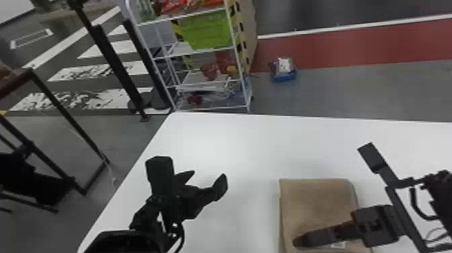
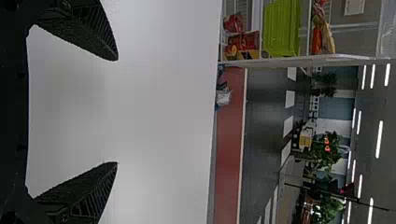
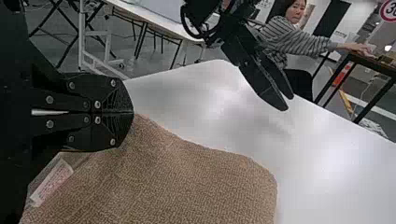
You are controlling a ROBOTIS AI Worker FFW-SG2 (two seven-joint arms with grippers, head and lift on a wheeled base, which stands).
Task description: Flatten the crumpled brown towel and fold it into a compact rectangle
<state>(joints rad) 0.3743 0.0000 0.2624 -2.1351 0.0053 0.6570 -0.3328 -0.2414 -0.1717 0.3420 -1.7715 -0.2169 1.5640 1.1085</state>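
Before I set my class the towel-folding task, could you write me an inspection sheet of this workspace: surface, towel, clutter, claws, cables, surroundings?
Surface: white table, smooth and level-looking.
Towel: brown towel lies folded on the table's right part, mostly flat; pale tag beside the right claw.
Clutter: nothing seen.
Left claw: open, above the table, left of the towel.
Right claw: closed at the towel's edge, hovering over it.
Cables: a black loop hangs by the left arm; more cables run along the right arm.
Surroundings: white wire shelf with a green bin past the far edge; dark-framed table off to the left.
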